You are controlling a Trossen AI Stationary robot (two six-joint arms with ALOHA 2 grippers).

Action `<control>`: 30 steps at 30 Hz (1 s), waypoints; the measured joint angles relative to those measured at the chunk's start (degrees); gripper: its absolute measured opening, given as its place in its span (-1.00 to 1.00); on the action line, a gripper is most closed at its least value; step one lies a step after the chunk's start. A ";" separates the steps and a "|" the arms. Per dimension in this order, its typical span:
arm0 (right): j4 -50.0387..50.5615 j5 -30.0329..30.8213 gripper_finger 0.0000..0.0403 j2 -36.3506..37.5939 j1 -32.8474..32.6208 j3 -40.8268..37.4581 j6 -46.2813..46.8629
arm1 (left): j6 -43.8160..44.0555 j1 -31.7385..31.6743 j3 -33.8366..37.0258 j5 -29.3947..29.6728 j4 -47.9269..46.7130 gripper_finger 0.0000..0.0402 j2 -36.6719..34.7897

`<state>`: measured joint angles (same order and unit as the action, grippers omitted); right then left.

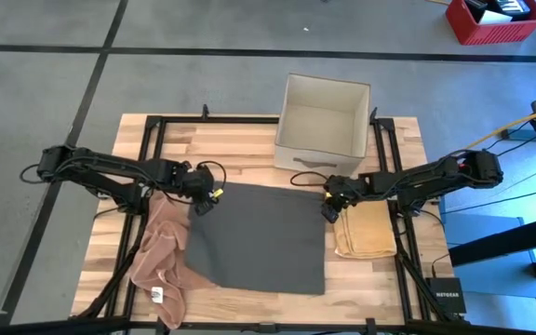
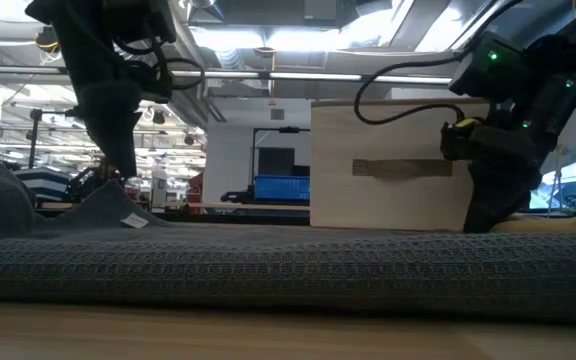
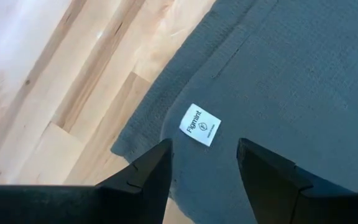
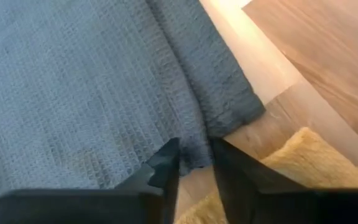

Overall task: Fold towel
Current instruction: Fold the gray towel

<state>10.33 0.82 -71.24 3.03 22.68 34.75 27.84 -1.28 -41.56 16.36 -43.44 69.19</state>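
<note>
Grey towel (image 1: 259,237), flat at mid-desk, soft, limp waffle weave, best taken by far corners: left gripper (image 3: 202,163) jaws spread over labelled corner, right gripper (image 4: 194,163) jaws narrowly parted.

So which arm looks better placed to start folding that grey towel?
Neither clearly: each sits at a far corner. The left claw is open over the grey towel beside its label; the right claw, narrower, straddles the opposite corner's edge.

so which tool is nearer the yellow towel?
Right. The right tool sits at the yellow towel's near edge, by the gray towel's corner. The left tool is across the gray towel, far off.
</note>
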 joint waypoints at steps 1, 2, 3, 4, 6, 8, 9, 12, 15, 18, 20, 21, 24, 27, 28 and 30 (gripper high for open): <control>-0.06 0.01 -0.59 0.00 0.00 0.00 -0.45 | 0.27 -0.51 -0.18 -0.73 -0.13 -0.15 -0.12; -0.04 0.03 -0.66 0.00 0.00 -0.01 -0.69 | 0.52 -1.33 -0.36 -1.77 -0.33 -0.16 -0.28; -0.02 0.05 -0.73 0.00 0.00 0.00 -0.93 | 0.66 -2.39 -0.44 -3.29 -0.71 -0.18 -0.49; -0.03 0.07 -0.81 0.00 0.00 -0.02 -1.45 | 0.75 -3.74 -0.44 -5.47 -1.21 -0.20 -0.57; -0.01 0.09 -0.93 0.00 0.00 0.00 -2.67 | 0.70 -6.92 -0.44 -9.72 -1.35 -0.24 -0.59; -0.03 0.11 -0.95 0.00 0.00 0.00 -3.65 | -0.09 -10.07 -0.44 -12.32 -1.57 -0.29 -0.59; 0.02 0.18 -0.93 0.00 0.00 0.00 -3.71 | -0.99 -11.75 -0.44 -13.50 -2.10 -0.30 -0.59; 0.06 1.11 -0.87 0.00 -0.02 0.00 -3.65 | -3.50 -16.30 -0.44 -15.31 -3.17 -0.33 -0.59; 0.08 1.19 -0.90 0.00 -0.04 0.00 -3.73 | -6.13 -19.49 -0.14 -18.91 -2.95 -0.33 -0.42; 0.07 1.67 -0.96 0.00 -0.04 0.00 -4.04 | -7.23 -20.54 1.20 -20.00 -2.94 -0.34 -0.35; 0.06 1.76 -0.97 0.00 -0.04 0.00 -4.61 | -7.15 -20.45 2.52 -21.52 -2.29 -0.34 -0.35; 0.06 2.06 -0.96 0.00 -0.04 0.00 -4.82 | -7.15 -20.32 3.22 -22.32 -1.74 -0.34 -0.35; 0.04 2.94 -0.94 0.00 -0.04 0.00 -5.10 | -7.26 -19.58 4.83 -23.16 0.75 -0.34 -0.35; 0.04 3.11 -0.96 0.00 -0.02 0.00 -5.37 | -7.80 -18.89 4.92 -23.27 1.42 -0.35 -0.35; 0.04 3.11 -0.97 0.00 -0.02 0.00 -5.45 | -8.44 -18.69 4.92 -23.27 1.55 -0.38 -0.35; 0.04 3.10 -0.98 0.00 -0.02 0.00 -5.45 | -9.72 -18.40 4.92 -23.25 2.35 -0.46 -0.35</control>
<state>10.37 3.92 -71.24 3.01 22.68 29.30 18.11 -19.68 -36.64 -6.90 -41.09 68.84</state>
